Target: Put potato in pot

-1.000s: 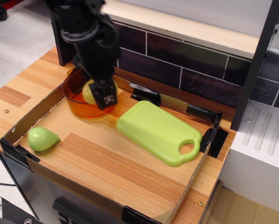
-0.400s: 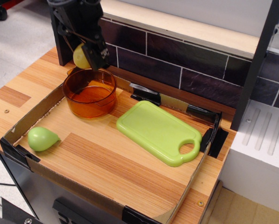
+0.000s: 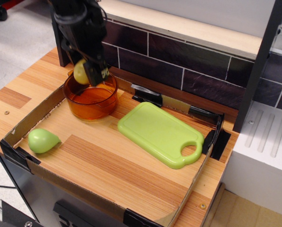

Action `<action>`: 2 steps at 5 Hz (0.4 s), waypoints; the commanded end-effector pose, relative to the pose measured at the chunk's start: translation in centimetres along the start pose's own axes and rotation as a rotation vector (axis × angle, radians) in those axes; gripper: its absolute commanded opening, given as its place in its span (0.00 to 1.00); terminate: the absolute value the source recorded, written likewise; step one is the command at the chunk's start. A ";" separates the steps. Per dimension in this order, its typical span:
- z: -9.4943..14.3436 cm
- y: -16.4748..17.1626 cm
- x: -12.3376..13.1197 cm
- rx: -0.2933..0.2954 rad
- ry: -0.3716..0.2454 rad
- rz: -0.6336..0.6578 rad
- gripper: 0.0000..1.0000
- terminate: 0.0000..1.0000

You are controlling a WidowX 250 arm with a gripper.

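Observation:
The yellow potato (image 3: 81,72) is held in my black gripper (image 3: 89,73), just above the far left rim of the pot. The jaws are shut on it. The translucent orange pot (image 3: 90,100) stands at the back left of the wooden tray, and its inside looks empty. The gripper hangs over the pot's back edge, with the arm rising out of the top of the frame.
A light-green cutting board (image 3: 160,134) lies right of the pot. A green pear-shaped toy (image 3: 42,140) lies at the tray's front left. Cardboard walls (image 3: 18,130) edge the tray. A dark tiled wall (image 3: 178,61) stands behind.
The gripper with the potato moved from above the pot to the back left, and has now come down a little to the pot's rim.

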State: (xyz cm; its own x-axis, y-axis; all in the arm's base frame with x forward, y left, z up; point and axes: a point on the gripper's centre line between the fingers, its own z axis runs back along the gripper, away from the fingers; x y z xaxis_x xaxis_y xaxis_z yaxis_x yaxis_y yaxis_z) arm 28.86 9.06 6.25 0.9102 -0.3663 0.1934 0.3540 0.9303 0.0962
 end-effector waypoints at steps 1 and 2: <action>1.5 1.0 0.3 0.025 -0.018 -0.003 1.00 0.00; 2.9 0.8 0.8 0.035 -0.053 -0.011 1.00 0.00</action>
State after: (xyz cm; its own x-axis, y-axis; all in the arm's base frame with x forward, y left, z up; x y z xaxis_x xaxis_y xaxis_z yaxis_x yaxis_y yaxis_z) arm 29.10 8.21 7.13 0.9110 -0.3676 0.1870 0.3587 0.9299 0.0807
